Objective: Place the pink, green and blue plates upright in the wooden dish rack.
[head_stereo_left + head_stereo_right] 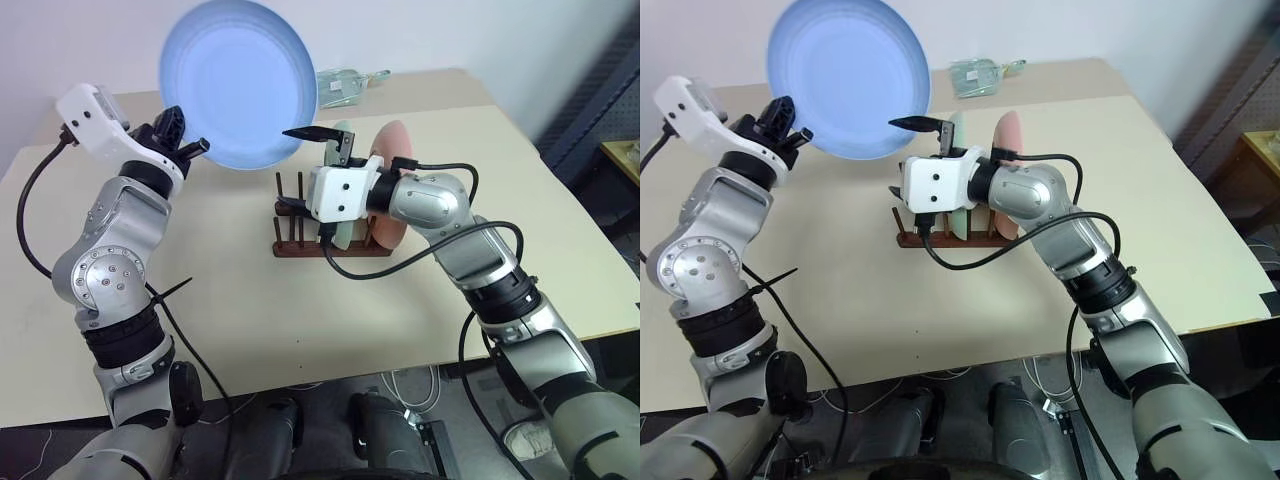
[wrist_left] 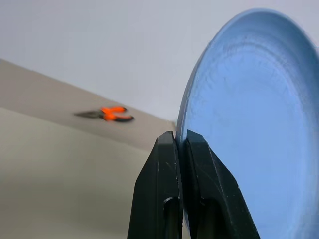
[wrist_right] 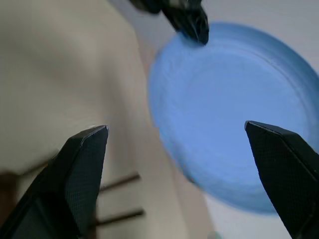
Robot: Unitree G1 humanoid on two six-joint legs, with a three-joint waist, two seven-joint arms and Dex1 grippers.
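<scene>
On the table [image 1: 230,300] — two racked plates [image 1: 392,150], one blue plate [image 1: 238,82] aloft.

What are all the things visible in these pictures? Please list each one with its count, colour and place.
blue plate: one, light blue, held up in the air by its rim, above the table's far left part.
green plate: one, pale mint green, standing upright in the rack.
pink plate: one, pale pink, upright in the rack, to the right of the green one.
wooden dish rack: one, dark brown, near the table's middle.
pliers: one pair, orange handles, lying on the table.
clear packet: one, greenish, at the table's far edge; contents unclear.
table: one, beige.
left gripper: black fingers, shut on the blue plate's rim.
right gripper: black fingers, open, facing the blue plate, in front of the rack.
</scene>
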